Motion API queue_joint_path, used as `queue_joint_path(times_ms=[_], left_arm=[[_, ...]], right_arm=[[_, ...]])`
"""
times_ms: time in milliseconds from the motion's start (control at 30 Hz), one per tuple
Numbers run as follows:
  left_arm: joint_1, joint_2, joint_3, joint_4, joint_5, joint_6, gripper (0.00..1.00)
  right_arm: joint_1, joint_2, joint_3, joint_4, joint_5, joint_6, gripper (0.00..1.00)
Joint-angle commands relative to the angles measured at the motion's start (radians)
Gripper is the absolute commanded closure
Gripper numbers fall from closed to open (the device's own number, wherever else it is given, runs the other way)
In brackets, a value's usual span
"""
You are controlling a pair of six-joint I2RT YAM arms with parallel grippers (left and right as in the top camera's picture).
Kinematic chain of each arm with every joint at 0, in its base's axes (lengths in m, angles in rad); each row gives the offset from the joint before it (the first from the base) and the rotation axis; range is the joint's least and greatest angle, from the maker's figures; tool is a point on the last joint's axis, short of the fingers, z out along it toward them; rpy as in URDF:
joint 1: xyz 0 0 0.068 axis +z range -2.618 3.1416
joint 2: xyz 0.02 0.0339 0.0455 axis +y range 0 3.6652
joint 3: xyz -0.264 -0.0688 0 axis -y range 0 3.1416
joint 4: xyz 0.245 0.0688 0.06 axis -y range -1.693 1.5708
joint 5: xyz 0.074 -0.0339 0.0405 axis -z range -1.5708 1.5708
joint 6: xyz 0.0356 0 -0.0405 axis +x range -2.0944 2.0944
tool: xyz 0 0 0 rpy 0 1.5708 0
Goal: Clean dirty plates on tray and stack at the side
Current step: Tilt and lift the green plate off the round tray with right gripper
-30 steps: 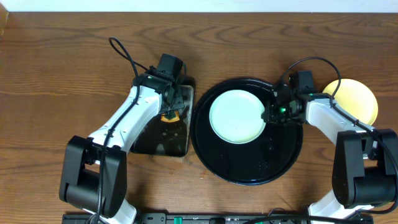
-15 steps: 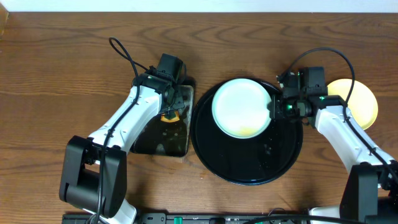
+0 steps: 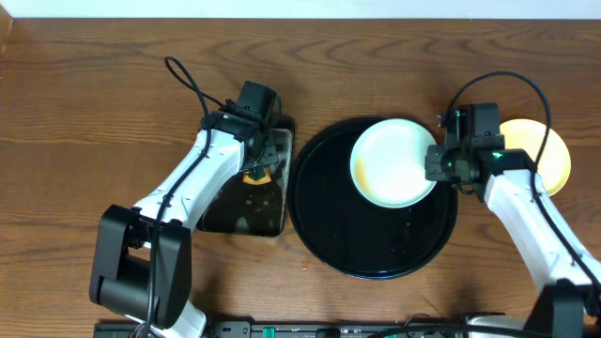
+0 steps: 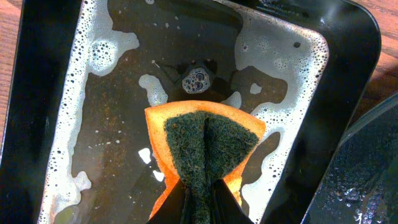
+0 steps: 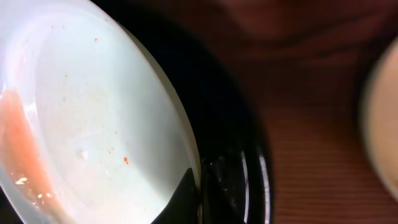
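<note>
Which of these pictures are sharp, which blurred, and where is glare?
Overhead view: sharp and evenly lit, though the green plate looks washed out, nearly white, and the round black tray has a wet sheen. Left wrist view: sharp on the sponge and foam. Right wrist view: sharp on the green plate and fingertips; the tray and the yellow plate at the right edge are soft.

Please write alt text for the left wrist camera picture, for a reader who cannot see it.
The left tool grips a folded sponge, orange with a dark green scrubbing side, pinched at the bottom of the picture. Behind it is a rectangular black tray holding dark water with white foam along its edges.
</note>
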Motion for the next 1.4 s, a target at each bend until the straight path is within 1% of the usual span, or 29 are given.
queue_joint_path(times_ms=[0,100,200,367,500,633,867,1167,1267,1367], left_arm=[[0.002,-0.01,-0.008,-0.003,-0.012,0.017,0.9],[0.002,-0.01,-0.008,-0.003,-0.012,0.017,0.9],[0.002,-0.01,-0.008,-0.003,-0.012,0.017,0.9],[0.002,-0.01,-0.008,-0.003,-0.012,0.017,0.9],[0.002,-0.01,-0.008,-0.002,-0.013,0.017,0.9],[0.002,-0.01,-0.008,-0.002,-0.013,0.017,0.9],[0.002,-0.01,-0.008,-0.002,-0.013,0.017,0.9],[0.002,-0.01,-0.008,-0.002,-0.013,0.017,0.9],[0.002,-0.01,-0.008,-0.003,-0.013,0.017,0.9],[0.002,-0.01,-0.008,-0.003,-0.013,0.017,0.9]], right_arm=[[-0.002,-0.064,0.016,0.003,0.031,-0.031,0.99],[0.002,-0.089,0.016,0.005,0.052,-0.047,0.99],[0.026,-0.11,0.016,-0.001,0.124,-0.048,0.99],[0.109,-0.135,0.016,0.013,0.283,-0.079,0.99],[0.212,-0.14,0.016,0.016,0.429,-0.084,0.99],[0.321,-0.14,0.016,0.039,0.616,-0.085,0.99],[0.524,-0.14,0.016,0.126,0.903,-0.179,0.99],[0.686,-0.14,0.016,0.282,1.09,-0.391,0.99],[0.7,-0.14,0.016,0.3,1.098,-0.423,0.99],[0.704,-0.14,0.016,0.302,1.104,-0.424,0.99]])
